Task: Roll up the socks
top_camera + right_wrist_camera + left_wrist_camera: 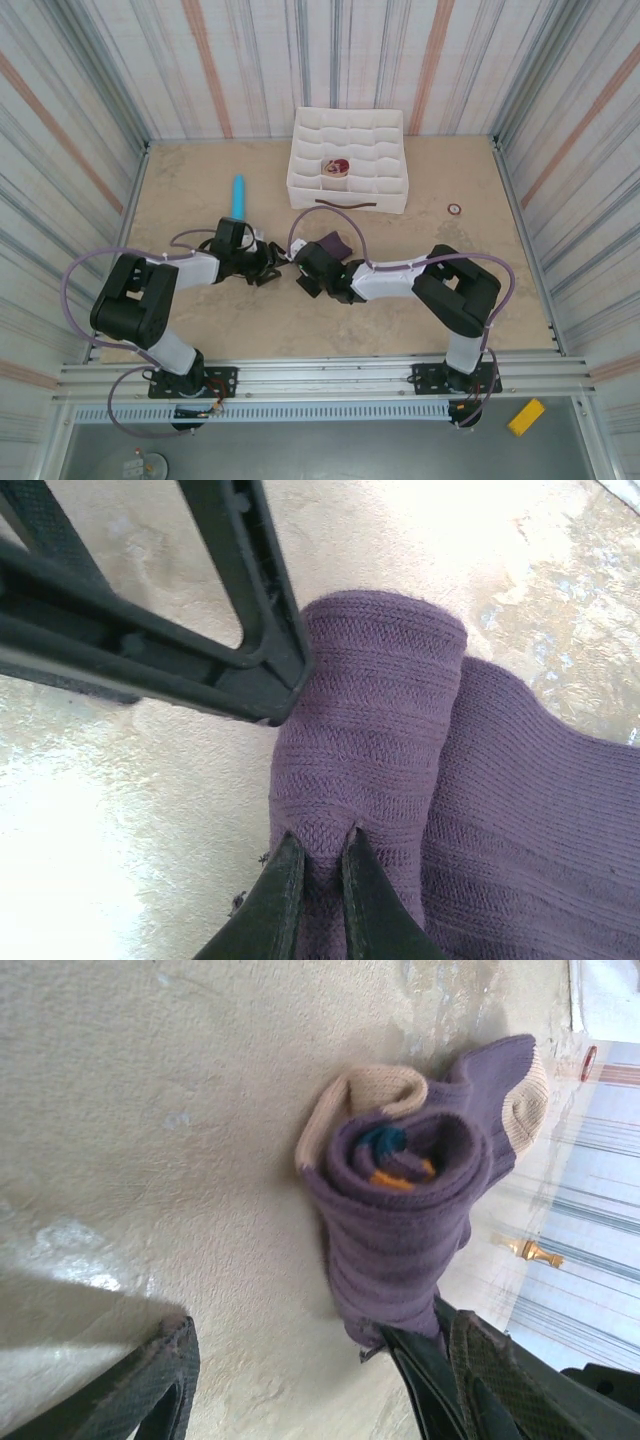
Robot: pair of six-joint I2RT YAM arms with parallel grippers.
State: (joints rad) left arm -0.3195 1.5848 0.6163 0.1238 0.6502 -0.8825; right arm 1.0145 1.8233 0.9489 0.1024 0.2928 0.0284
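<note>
A dark purple sock lies rolled on the beige tabletop, with beige patches at its edge and orange and blue at the core of the roll. From above it shows as a dark piece behind my right gripper. My right gripper is shut, pinching a fold of the roll. My left gripper stands open beside the roll's near end, nothing between its fingers; one of its fingers crosses the top of the right wrist view. A small beige and maroon bundle sits in the white box.
The white divided box stands at the back centre, a dark strip lying along its front edge. A light-blue cylinder lies behind my left gripper. A small ring rests at the right. Striped walls enclose the table.
</note>
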